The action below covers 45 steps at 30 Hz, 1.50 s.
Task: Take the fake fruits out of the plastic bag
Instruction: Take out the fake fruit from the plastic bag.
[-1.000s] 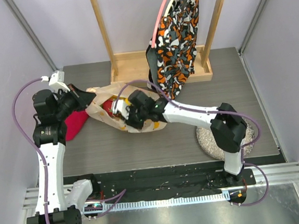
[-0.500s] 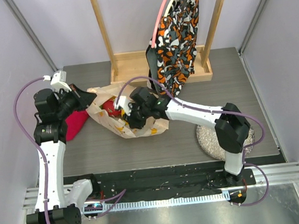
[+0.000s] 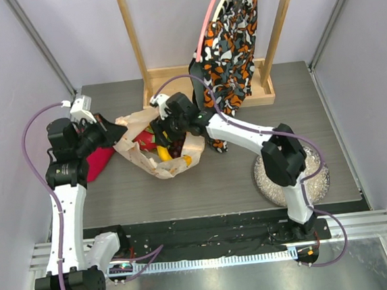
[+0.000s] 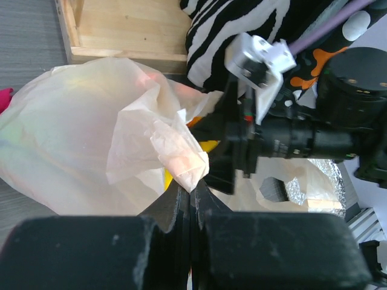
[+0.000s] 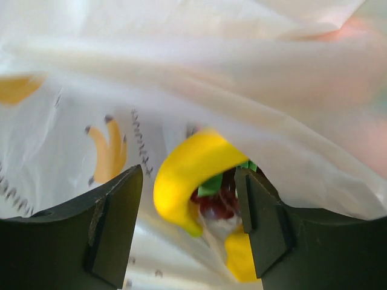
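Here the grey surface (image 3: 312, 107) carries a wooden rack (image 3: 175, 89) at its far side, and a patterned garment (image 3: 229, 53) hangs down from the rack. The plastic bag (image 3: 137, 157) lies on the surface in front of the rack, left of the middle, with its mouth turned up. A glittery silver plate (image 3: 318, 175) lies well apart from it on the right, partly under the right arm. A red cloth (image 3: 98, 160) lies just beside the bag on the left.

The left pincer (image 4: 191, 196) has its two fingers pressed together on a crumpled fold of the bag's edge, and it holds this edge up at the left side of the bag. The right pincer (image 5: 188, 211) is inside the mouth of the bag with its fingers apart. Between them, but gripped by neither, is a yellow banana (image 5: 187, 175). Behind the banana there is a dark red fruit (image 5: 221, 202) and a small green piece (image 5: 211, 184); which fruits these are I cannot tell. From above, yellow and red fake fruits (image 3: 171, 164) show inside the bag.
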Available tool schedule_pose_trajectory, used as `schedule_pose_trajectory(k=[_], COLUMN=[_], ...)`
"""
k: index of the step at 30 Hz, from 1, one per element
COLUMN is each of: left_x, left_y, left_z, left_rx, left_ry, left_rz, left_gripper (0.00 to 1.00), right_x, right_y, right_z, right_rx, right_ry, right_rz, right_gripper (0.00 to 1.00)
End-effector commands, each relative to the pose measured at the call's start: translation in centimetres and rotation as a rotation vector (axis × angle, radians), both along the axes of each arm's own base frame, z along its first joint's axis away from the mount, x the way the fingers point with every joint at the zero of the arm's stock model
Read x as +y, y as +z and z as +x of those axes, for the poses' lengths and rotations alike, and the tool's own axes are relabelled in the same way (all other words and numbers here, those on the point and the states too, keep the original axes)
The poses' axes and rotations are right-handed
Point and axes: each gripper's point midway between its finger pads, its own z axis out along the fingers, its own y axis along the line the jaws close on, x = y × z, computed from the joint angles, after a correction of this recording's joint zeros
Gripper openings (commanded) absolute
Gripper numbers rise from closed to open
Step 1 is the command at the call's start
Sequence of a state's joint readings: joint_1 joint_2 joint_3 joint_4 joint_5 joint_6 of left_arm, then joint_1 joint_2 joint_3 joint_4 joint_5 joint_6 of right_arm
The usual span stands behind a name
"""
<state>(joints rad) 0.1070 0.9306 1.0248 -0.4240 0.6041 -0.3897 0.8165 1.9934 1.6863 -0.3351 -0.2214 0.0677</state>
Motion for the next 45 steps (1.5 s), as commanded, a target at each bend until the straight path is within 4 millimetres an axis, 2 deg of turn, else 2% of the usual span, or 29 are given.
schedule_pose_trajectory(k=[1, 4, 5, 6, 9, 11, 12, 15, 18, 20, 23, 26, 27, 29, 30, 31, 33, 34, 38, 41, 42, 44, 45], left_x=[0.0, 0.1, 0.1, 0.2, 0.3, 0.4, 0.3, 0.4, 0.4, 0.4, 0.3, 0.4, 0.3, 0.3, 0.4, 0.3, 0.3, 0.3, 0.4, 0.4, 0.4, 0.5, 0.5], left_y=[0.3, 0.0, -0.1, -0.1, -0.3, -0.3, -0.5, -0.3, 0.1, 0.2, 0.1, 0.3, 0.3, 0.4, 0.4, 0.6, 0.7, 0.8, 1.1, 1.3, 1.3, 1.3, 1.4], left_z=[-0.3, -0.5, -0.7, -0.8, -0.9, -0.9, -0.8, -0.6, -0.5, -0.5, -0.6, -0.7, -0.7, -0.7, -0.6, -0.4, -0.2, 0.0, 0.2, 0.3, 0.3, 0.4, 0.4], left_rx=[-0.02, -0.005, -0.001, -0.003, 0.008, 0.008, 0.013, 0.012, 0.001, 0.0, 0.001, -0.007, -0.009, -0.018, -0.022, -0.031, -0.036, -0.046, -0.059, -0.065, -0.068, -0.067, -0.073], left_ry=[-0.018, -0.017, -0.015, -0.013, -0.005, -0.004, -0.005, -0.001, -0.001, -0.001, 0.0, 0.002, -0.001, -0.002, -0.002, -0.005, -0.004, -0.006, -0.001, -0.002, -0.002, 0.0, -0.003], left_rz=[0.018, 0.024, 0.031, 0.036, 0.045, 0.045, 0.044, 0.036, 0.038, 0.038, 0.035, 0.035, 0.035, 0.041, 0.044, 0.043, 0.038, 0.038, 0.038, 0.042, 0.045, 0.048, 0.052], left_gripper=[0.0, 0.0, 0.0, 0.0, 0.0, 0.0, 0.0, 0.0, 0.0, 0.0, 0.0, 0.0, 0.0, 0.0, 0.0, 0.0, 0.0, 0.0, 0.0, 0.0, 0.0, 0.0, 0.0], right_x=[2.1, 2.6, 2.7, 2.9, 3.0, 2.9, 3.1, 2.9, 2.3, 2.2, 2.2, 2.1, 2.1, 1.4, 1.3, 0.9, -0.4, -0.9, -2.4, -3.4, -3.7, -5.3, -6.3], right_y=[1.1, 0.2, 0.0, -0.1, 0.5, 0.8, 0.8, -0.2, -3.0, -4.0, -4.3, -1.5, 1.4, 4.0, 6.1, 8.5, 10.6, 12.8, 15.4, 16.4, 17.3, 18.1, 20.0], right_z=[3.3, 4.7, 4.9, 5.0, 5.2, 4.6, 4.2, 2.9, 1.5, 1.0, 0.8, 1.0, 0.6, -0.2, -0.5, -1.6, -2.4, -3.5, -4.5, -4.3, -4.3, -3.5, -3.3], right_rx=[-0.005, -0.014, -0.016, -0.015, -0.014, 0.006, 0.021, 0.078, 0.119, 0.121, 0.116, 0.069, 0.045, 0.02, -0.001, -0.003, 0.005, -0.011, -0.055, -0.054, -0.056, -0.062, -0.111], right_ry=[-0.157, -0.194, -0.197, -0.195, -0.195, -0.174, -0.167, -0.139, -0.127, -0.119, -0.111, -0.098, -0.073, -0.017, 0.008, 0.06, 0.104, 0.142, 0.188, 0.178, 0.167, 0.131, 0.12], right_rz=[0.075, 0.064, 0.063, 0.063, 0.081, 0.091, 0.099, 0.093, 0.036, 0.013, 0.008, 0.027, 0.067, 0.082, 0.101, 0.134, 0.156, 0.194, 0.222, 0.223, 0.235, 0.224, 0.232], right_gripper=[0.72, 0.7, 0.66, 0.55, 0.45, 0.51, 0.58, 0.65, 0.65, 0.6, 0.43, 0.38, 0.37, 0.36, 0.36, 0.36, 0.34, 0.32, 0.29, 0.26, 0.25, 0.24, 0.24])
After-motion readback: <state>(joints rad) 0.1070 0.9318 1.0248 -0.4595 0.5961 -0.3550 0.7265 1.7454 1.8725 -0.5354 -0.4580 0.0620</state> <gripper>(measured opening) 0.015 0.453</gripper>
